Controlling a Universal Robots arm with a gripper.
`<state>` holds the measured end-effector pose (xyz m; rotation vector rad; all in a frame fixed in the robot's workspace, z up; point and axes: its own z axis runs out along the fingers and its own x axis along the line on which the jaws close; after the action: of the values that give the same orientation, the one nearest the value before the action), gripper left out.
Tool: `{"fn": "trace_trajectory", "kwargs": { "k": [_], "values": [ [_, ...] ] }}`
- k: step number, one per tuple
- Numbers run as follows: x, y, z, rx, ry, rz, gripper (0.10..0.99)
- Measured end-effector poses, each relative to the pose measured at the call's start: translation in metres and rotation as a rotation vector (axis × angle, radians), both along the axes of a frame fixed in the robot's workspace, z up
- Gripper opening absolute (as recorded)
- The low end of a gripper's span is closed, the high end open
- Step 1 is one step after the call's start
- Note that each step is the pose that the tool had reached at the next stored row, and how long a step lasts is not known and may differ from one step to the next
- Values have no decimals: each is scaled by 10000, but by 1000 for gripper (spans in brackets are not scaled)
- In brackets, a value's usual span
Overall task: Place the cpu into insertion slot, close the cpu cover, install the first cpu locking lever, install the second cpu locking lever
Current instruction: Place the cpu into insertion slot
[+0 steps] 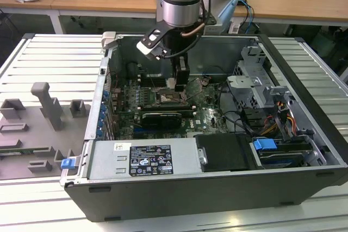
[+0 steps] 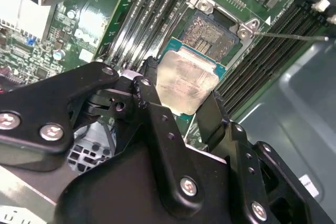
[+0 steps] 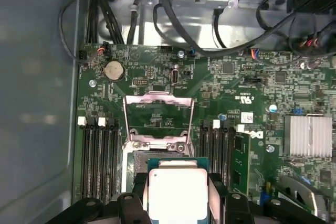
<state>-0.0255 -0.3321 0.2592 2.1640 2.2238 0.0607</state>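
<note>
Just above the insertion slot (image 3: 140,165), a square dark socket with a silvery metal rim set in the green circuit board (image 3: 247,85), hangs the black two-fingered claw (image 3: 177,195). It is clamped on the cpu (image 3: 177,192), a flat square chip with a pale silver-grey metal top, gripping it by two opposite edges. In the second wrist view the cpu (image 2: 186,85) is level in the claw (image 2: 181,90) and clear of the insertion slot (image 2: 210,34), not yet seated. Being square, it has no long axis, and its edges look roughly parallel to the slot's sides. The cpu cover (image 3: 157,98), a thin silvery hinged frame with a window cutout, stands swung up on the slot's far edge, leaving the slot open. Long black memory slots (image 3: 100,161) flank the insertion slot on the fingers' sides, so room there looks tight. A thin metal lever rod (image 2: 294,36) lies swung outward beside the slot.
</note>
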Motion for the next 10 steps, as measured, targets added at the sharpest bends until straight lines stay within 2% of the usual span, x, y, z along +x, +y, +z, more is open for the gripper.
{"fn": "trace_trajectory", "kwargs": {
  "k": [7, 10],
  "values": [
    [-30, 26, -81, -2, 2, -19, 541],
    [-84, 28, -115, 1, 2, -19, 541]
  ]
}}
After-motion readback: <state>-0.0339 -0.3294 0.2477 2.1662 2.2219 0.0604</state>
